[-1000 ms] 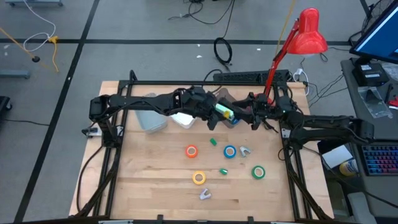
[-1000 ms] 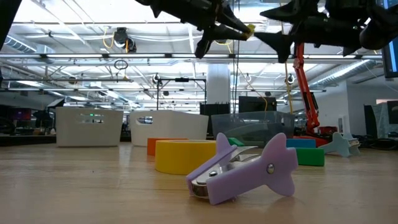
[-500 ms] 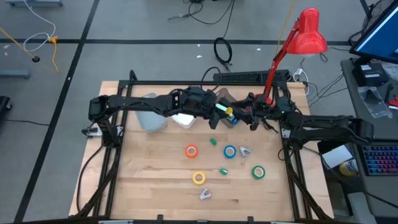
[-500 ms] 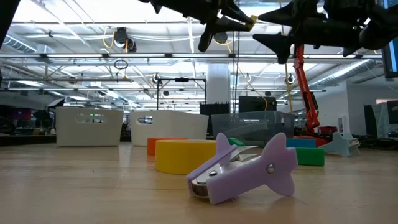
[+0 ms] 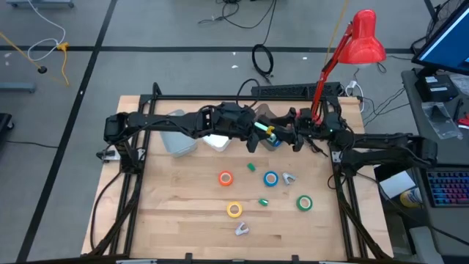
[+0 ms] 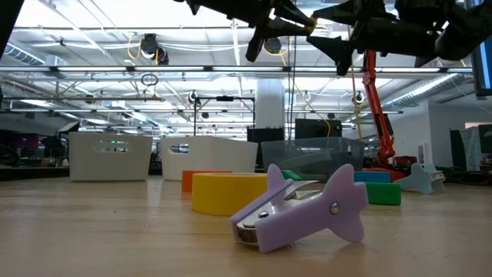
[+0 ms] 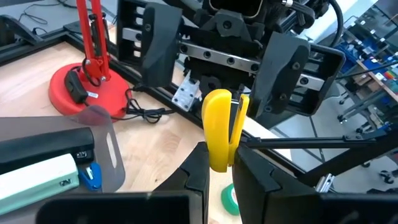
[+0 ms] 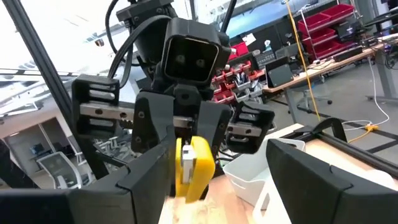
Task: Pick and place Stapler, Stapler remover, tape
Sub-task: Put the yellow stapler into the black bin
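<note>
In both wrist views the yellow stapler (image 7: 219,127) is seen pinched by the left claw (image 7: 217,171); the wide right claw (image 5: 294,136) has been moved closer.

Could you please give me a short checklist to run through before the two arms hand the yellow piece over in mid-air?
1. Left hand is shut on the small yellow stapler: ok.
2. Right hand is open, its dark fingers spread either side of the stapler: ok.
3. The two hands face each other above the wooden table: ok.
4. Right fingers already touching the stapler: cannot tell.
5. Clear plastic bin below the hands, already holding a pale green stapler: ok.
6. Orange tape roll, blue tape roll, yellow tape roll and green tape roll lie apart from the handover: ok.
</note>
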You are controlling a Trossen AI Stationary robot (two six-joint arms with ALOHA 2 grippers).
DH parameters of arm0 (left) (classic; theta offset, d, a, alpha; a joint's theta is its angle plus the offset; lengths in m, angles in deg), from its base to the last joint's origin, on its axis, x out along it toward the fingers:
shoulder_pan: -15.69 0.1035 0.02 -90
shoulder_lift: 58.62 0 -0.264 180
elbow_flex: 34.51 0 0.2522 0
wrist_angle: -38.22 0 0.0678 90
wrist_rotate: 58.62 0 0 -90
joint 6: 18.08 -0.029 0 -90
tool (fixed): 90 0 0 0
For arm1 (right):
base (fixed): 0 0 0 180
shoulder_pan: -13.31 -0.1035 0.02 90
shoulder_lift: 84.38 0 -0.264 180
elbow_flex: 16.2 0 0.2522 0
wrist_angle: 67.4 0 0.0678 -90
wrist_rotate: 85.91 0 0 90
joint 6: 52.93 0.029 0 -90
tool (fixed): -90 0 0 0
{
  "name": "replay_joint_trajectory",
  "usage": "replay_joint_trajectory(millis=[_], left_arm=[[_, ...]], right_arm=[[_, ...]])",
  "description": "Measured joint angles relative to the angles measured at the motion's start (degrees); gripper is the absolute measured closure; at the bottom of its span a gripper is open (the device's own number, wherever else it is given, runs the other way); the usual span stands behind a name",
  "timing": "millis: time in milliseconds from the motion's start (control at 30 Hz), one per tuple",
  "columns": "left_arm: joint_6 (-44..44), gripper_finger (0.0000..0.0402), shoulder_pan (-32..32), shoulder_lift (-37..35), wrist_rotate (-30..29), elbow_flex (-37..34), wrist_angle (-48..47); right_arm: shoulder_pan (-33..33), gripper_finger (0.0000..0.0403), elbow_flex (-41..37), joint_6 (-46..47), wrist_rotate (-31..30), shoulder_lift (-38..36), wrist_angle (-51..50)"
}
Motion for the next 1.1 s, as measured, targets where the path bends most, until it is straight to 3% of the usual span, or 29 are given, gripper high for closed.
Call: replay_joint_trajectory(millis=[367,933,1100], left_arm=[[-0.6,0.0355,0.0,0.0,0.0,0.0,0.0],[-0.9,0.0355,0.1,0.0,-0.1,0.0,-0.4],[-0.8,0.0355,0.1,0.0,0.0,0.0,-0.5]], right_arm=[[0.0,0.0159,1.5,0.1,0.2,2.4,0.1],[0.0,0.0322,1.6,0.1,2.1,2.3,0.2],[0.0,0.0347,1.6,-0.3,3.0,2.3,0.2]])
